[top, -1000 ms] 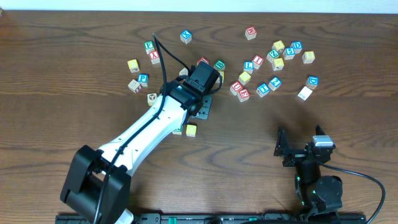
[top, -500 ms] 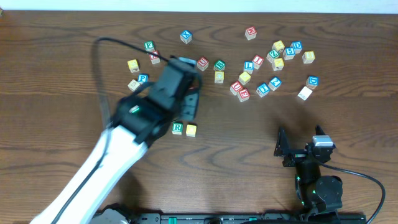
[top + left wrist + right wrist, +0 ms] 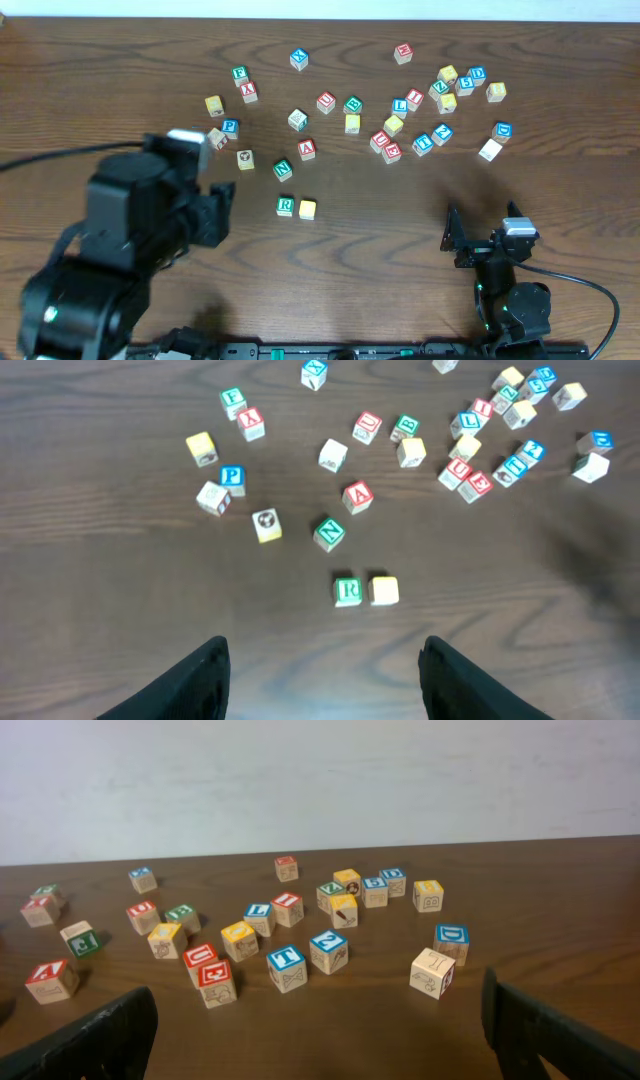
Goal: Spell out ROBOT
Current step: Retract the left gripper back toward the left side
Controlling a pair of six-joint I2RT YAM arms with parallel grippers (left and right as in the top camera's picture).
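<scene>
The green R cube (image 3: 286, 206) (image 3: 347, 590) lies on the table, and a yellow cube (image 3: 307, 208) (image 3: 383, 590) sits just to its right. The green B cube (image 3: 352, 104) (image 3: 404, 427) and another yellow cube (image 3: 352, 123) (image 3: 410, 452) sit farther back. The blue T cube (image 3: 423, 143) (image 3: 287, 965) is in the right cluster. My left gripper (image 3: 215, 215) (image 3: 325, 665) hovers open and empty, left of and nearer than the R cube. My right gripper (image 3: 460, 238) (image 3: 320, 1035) rests open and empty at the front right.
A green N cube (image 3: 283, 170) (image 3: 329, 533) and a red A cube (image 3: 307, 150) (image 3: 357, 496) lie just behind the R pair. Several other letter cubes are scattered across the far half of the table (image 3: 400, 200), in a left group and a right group.
My left arm has drawn back from the cubes toward the front left, rising close to the overhead camera. The R and yellow cubes stay put. The right arm has not moved.
</scene>
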